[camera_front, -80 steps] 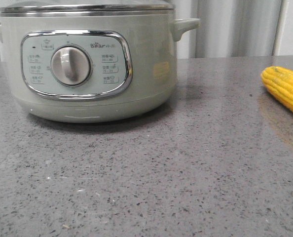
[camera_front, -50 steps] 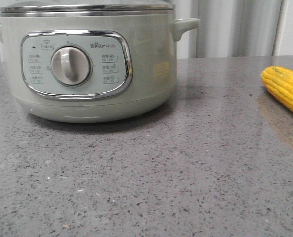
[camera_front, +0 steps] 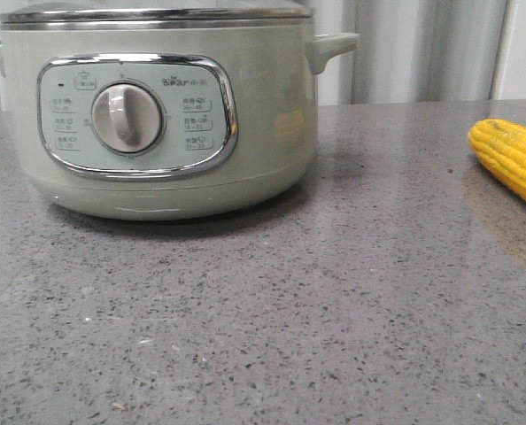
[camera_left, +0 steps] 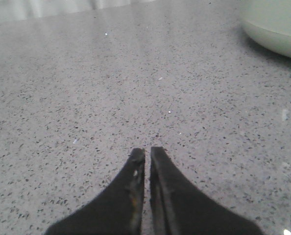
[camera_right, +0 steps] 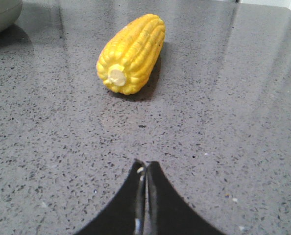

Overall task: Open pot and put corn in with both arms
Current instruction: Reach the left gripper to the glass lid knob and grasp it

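The pale sage-green pot (camera_front: pixel 263 115) stands at the back left of the grey speckled table, its steel-rimmed lid (camera_front: pixel 157 15) on it and its dial panel facing me. The yellow corn (camera_front: pixel 515 159) lies on the table at the right edge. In the right wrist view the corn (camera_right: pixel 132 53) lies ahead of my right gripper (camera_right: pixel 146 164), which is shut and empty, apart from the cob. My left gripper (camera_left: pixel 147 152) is shut and empty over bare table, with the pot's base (camera_left: pixel 278 24) off to one side. Neither gripper shows in the front view.
The grey speckled table (camera_front: pixel 334 301) stretches wide in front of the pot. A pale corrugated wall (camera_front: pixel 422 49) stands behind the table. The pot's side handle (camera_front: pixel 332 46) juts out to the right.
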Tool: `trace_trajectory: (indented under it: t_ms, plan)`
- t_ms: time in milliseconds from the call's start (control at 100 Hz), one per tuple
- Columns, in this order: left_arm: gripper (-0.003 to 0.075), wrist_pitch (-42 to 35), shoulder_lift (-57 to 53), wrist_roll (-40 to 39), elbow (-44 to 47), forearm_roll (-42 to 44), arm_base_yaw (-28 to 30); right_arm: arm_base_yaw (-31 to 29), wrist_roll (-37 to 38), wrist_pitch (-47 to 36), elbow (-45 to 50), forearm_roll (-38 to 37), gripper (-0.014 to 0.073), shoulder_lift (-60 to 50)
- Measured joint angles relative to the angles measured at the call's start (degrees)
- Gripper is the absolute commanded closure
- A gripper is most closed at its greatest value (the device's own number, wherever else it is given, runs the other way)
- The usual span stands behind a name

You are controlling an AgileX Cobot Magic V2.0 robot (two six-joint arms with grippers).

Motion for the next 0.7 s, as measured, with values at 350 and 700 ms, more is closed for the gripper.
trace_trajectory:
  t_ms: [350,700]
  plan:
    - [0.0741,-4.2,0.0,0.0,0.0,-12.5,0.0,0.0,0.0,-11.3,0.0,-2.4,0.0661,0.0]
    - [0.0741,-12.2,0.0,-0.5,0.0,-56.6,0.0,0.0,8.6,-24.6,0.0,32.8,0.0661,0.0]
